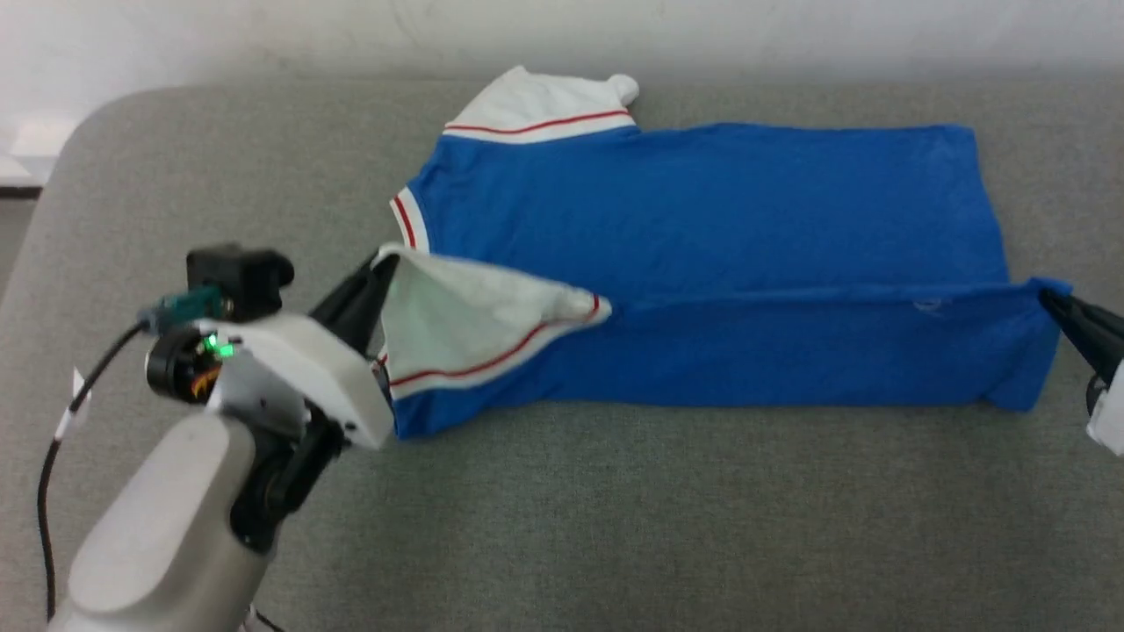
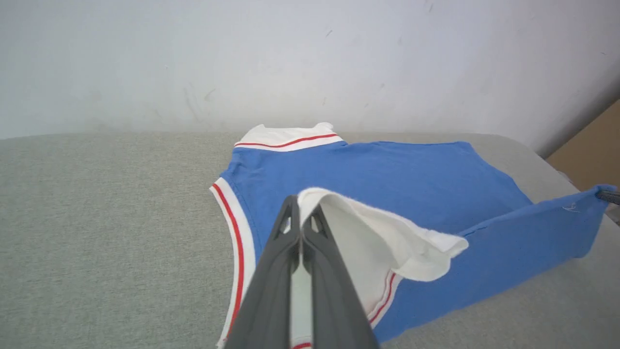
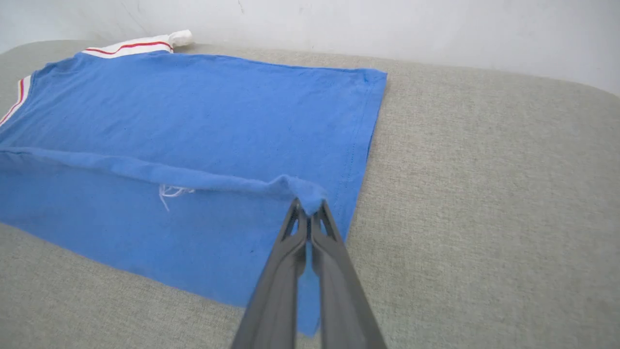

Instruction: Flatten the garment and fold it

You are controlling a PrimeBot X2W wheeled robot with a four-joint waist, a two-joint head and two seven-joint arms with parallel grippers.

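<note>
1. Head view: one garment lies on the grey surface, its long axis running left to right. Two grippers hold up its near edge, the left gripper and the right gripper.
2. Left wrist view: jaws clenched on the white sleeve end; the flat body lies ahead and to the right.
3. Right wrist view: jaws clenched on the near hem corner; the body lies ahead-left, so the fold likely carries away from the robot.
</note>
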